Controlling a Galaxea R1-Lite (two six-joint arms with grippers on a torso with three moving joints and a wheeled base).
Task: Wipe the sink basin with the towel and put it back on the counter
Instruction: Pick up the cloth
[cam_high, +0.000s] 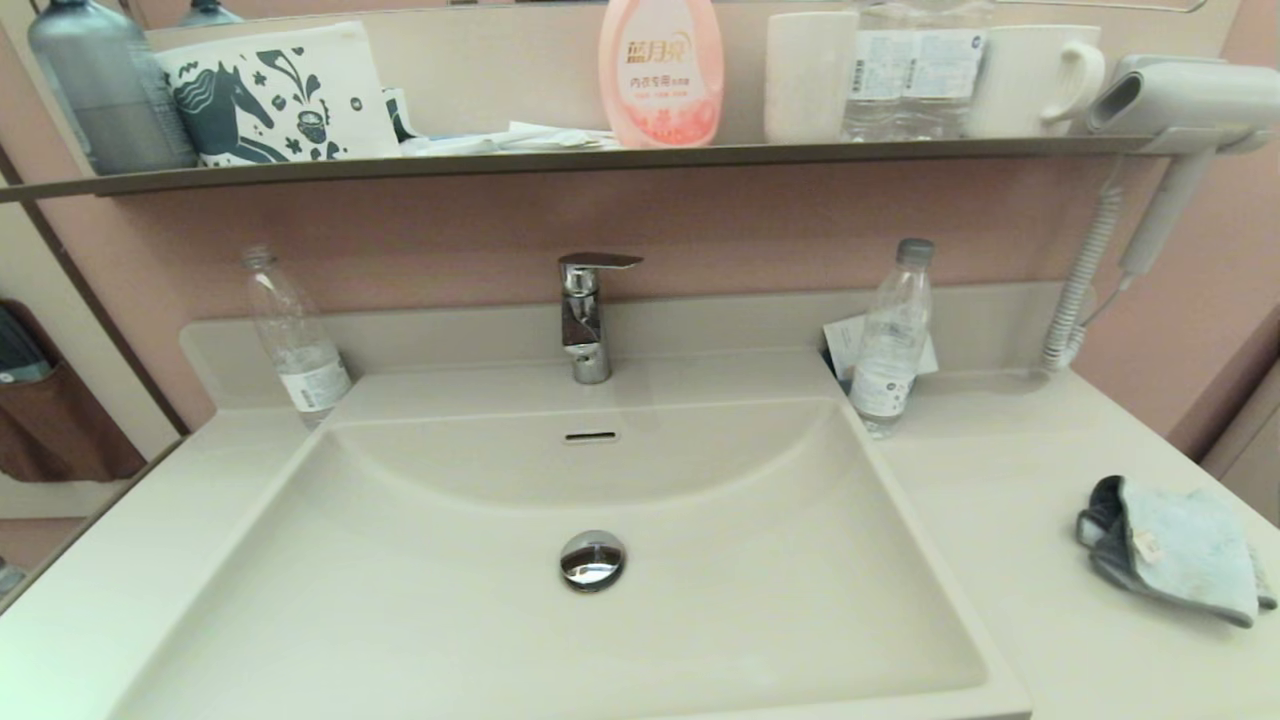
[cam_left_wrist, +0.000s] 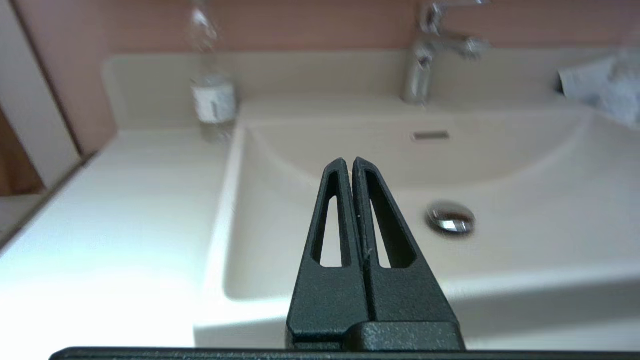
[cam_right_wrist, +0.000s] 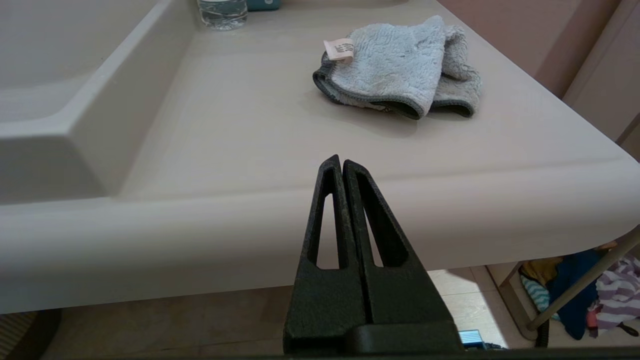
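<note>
The light blue towel with dark grey edging and a white tag lies bunched on the counter to the right of the sink basin; the right wrist view shows it too, the towel resting beyond the counter's front edge. The basin has a chrome drain plug and a slot overflow. My right gripper is shut and empty, held in front of the counter's front edge, short of the towel. My left gripper is shut and empty, before the basin's front left. Neither gripper shows in the head view.
A chrome faucet stands behind the basin. Clear bottles stand at the back left and back right. A dark shelf above carries bottles, cups and a pouch. A hair dryer with coiled cord hangs at right.
</note>
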